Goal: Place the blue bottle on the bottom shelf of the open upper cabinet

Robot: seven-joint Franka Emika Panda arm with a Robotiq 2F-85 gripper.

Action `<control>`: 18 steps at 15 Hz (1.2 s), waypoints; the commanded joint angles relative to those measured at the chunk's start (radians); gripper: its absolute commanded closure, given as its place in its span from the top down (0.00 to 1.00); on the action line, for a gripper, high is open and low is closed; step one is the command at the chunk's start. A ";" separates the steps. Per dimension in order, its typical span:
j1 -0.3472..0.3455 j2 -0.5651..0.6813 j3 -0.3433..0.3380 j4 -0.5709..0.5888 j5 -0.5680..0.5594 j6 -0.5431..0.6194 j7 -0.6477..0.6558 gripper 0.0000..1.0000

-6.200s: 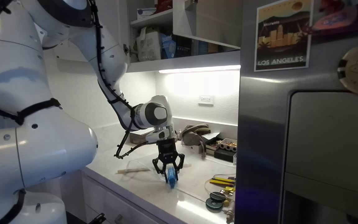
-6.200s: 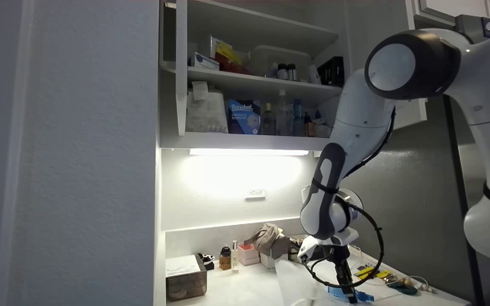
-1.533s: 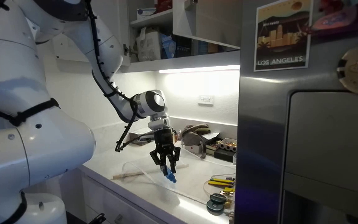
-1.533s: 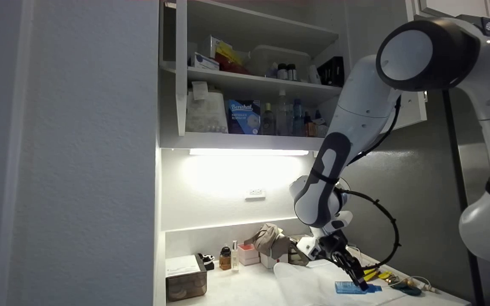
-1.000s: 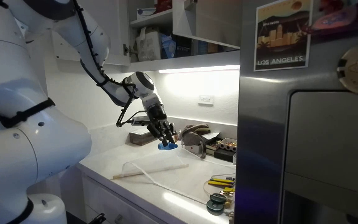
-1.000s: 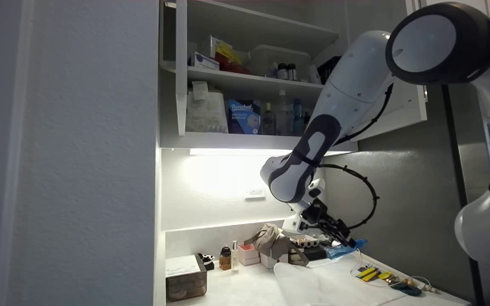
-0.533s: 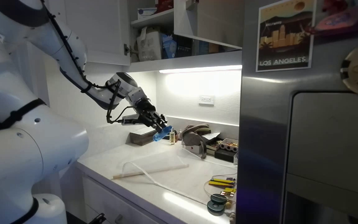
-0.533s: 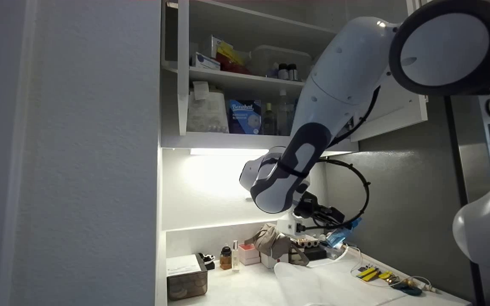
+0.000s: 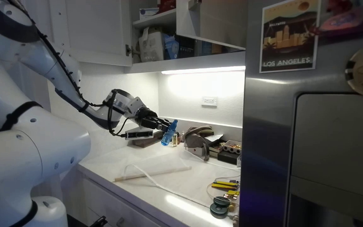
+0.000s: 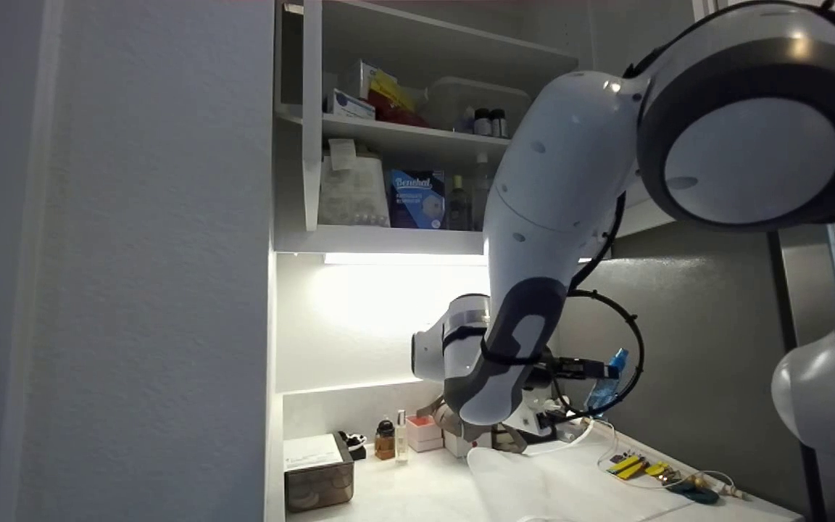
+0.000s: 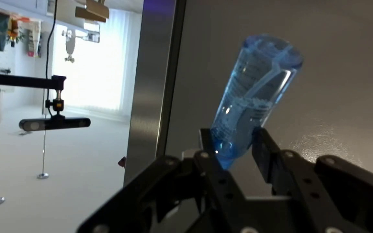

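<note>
The translucent blue bottle (image 9: 168, 136) is held in the air above the counter, nearly upright, cap end up and leaning. It also shows in an exterior view (image 10: 602, 391) and in the wrist view (image 11: 248, 94), where its base points away from the fingers. My gripper (image 9: 168, 125) is shut on the bottle near its narrow end, pointing roughly level; its fingers show in the wrist view (image 11: 231, 137). The white upper cabinet (image 10: 312, 116) stands open. Its bottom shelf (image 10: 388, 238) is above the gripper's height, with the light strip (image 9: 203, 70) underneath. My arm hides the shelf's right part in an exterior view.
The bottom shelf holds a white container (image 10: 352, 192), a blue box (image 10: 417, 199) and bottles (image 10: 459, 203). The cabinet door (image 9: 213, 23) hangs open beside the steel fridge (image 9: 269, 126). Boxes and a brown cloth bag (image 9: 197, 138) stand at the counter's back; yellow tools (image 9: 225, 184) lie near the fridge.
The gripper closed on the bottle at the counter and lifted it. The wrist has tilted from pointing down to about level, turning the bottle from lying to nearly upright.
</note>
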 commanded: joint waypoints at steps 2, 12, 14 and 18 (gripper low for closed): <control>-0.070 -0.152 0.089 -0.049 -0.064 0.026 -0.055 0.11; -0.165 -0.406 0.250 -0.068 -0.058 0.183 -0.071 0.11; -0.163 -0.447 0.250 -0.063 -0.036 0.217 -0.076 0.11; -0.157 -0.515 0.245 -0.060 0.022 0.275 -0.085 0.11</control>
